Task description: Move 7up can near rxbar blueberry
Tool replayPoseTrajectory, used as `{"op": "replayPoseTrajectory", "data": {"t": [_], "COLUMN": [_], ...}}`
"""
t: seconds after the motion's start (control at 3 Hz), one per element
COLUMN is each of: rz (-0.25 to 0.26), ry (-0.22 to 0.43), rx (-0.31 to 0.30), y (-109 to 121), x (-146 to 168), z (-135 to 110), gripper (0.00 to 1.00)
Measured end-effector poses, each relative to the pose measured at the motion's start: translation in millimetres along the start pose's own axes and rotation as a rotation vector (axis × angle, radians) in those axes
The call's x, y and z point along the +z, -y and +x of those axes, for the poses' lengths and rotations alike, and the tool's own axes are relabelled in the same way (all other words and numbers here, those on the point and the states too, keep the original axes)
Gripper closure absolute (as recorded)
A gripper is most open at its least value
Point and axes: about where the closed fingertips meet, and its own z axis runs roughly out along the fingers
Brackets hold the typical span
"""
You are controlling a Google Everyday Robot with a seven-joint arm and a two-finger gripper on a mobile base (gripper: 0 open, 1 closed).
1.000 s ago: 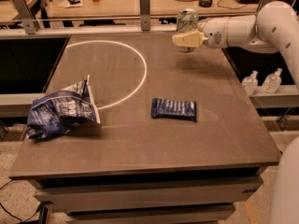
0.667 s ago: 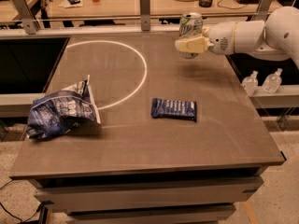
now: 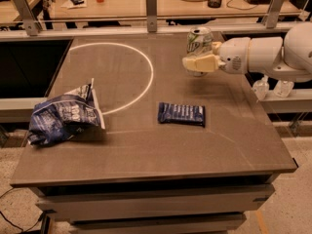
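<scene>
The 7up can [image 3: 199, 41], silver-white with a green logo, is upright and held above the table at the right rear. My gripper [image 3: 199, 62] comes in from the right on a white arm and is shut on the can, its pale fingers [image 3: 201, 63] wrapped around the can's lower half. The rxbar blueberry [image 3: 181, 114], a flat dark blue wrapper, lies on the table in front of the can, about a hand's length nearer the front edge.
A crumpled blue-and-white chip bag [image 3: 63, 116] lies at the table's left. A white circle line [image 3: 144, 77] is drawn on the grey tabletop [image 3: 146, 150]. Metal posts and a rail [image 3: 151, 6] stand along the back edge. Two small bottles [image 3: 273, 87] sit on a shelf at right.
The gripper has carried the can level toward the front of the table, closer to the blue bar.
</scene>
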Motion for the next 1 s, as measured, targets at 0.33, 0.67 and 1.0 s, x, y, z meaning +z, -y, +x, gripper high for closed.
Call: {"op": "replayPoseTrajectory", "data": {"t": [0.33, 0.67, 1.0], "rz": [0.010, 0.014, -0.007], "ry": [-0.004, 0.004, 0.019], "rx": [0.016, 0.024, 0.041], "y": [-19.7, -34.1, -46.0], "x": [-0.2, 0.7, -2.5], "z": [14.5, 27.3, 32.4], "gripper": [1.00, 1.00, 1.00]}}
